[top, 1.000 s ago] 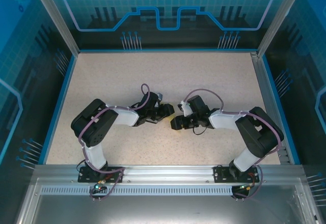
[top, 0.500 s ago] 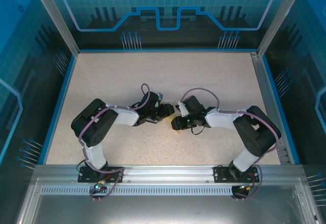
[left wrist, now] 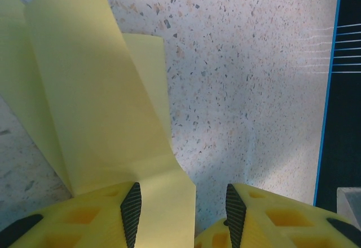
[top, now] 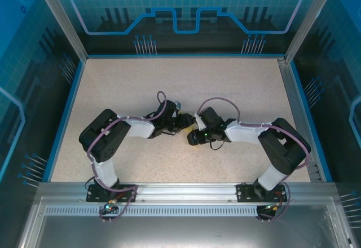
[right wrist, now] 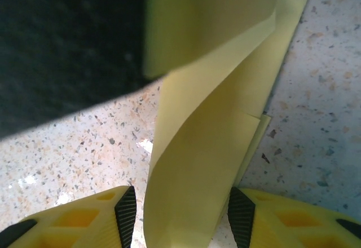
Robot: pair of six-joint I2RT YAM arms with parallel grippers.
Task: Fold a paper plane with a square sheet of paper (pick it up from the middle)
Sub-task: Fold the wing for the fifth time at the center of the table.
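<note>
**Top external view.** The speckled tabletop (top: 186, 84) is bordered by a blue strip (top: 75, 90). The left arm (top: 121, 132) and right arm (top: 265, 138) are bent inward, so that the left claw (top: 185, 123) and right claw (top: 192, 137) are brought just beside each other near the middle of the tabletop. The spread of the jaws cannot be told from this height.

**Left wrist view.** The left claw (left wrist: 183, 203) is seen with its jaws partly apart. The paper (left wrist: 96, 107), pale yellow and folded into a layered strip, is laid on the tabletop from the upper left down into the gap. It is set against the left black pad (left wrist: 131, 214). Bare tabletop is seen between the paper's edge and the right pad (left wrist: 235, 214), so the paper is not clamped. The blue strip (left wrist: 333, 90) is seen at the right margin.

**Right wrist view.** The right claw (right wrist: 183, 208) is seen with its jaws partly apart. The paper (right wrist: 208, 141) is curled upward in a loose fold that takes up almost the whole gap between the pads (right wrist: 125, 217). Whether it is pinched or merely enclosed cannot be told. A dark blurred mass (right wrist: 67, 45), not identifiable, is seen at the upper left above the tabletop.
</note>
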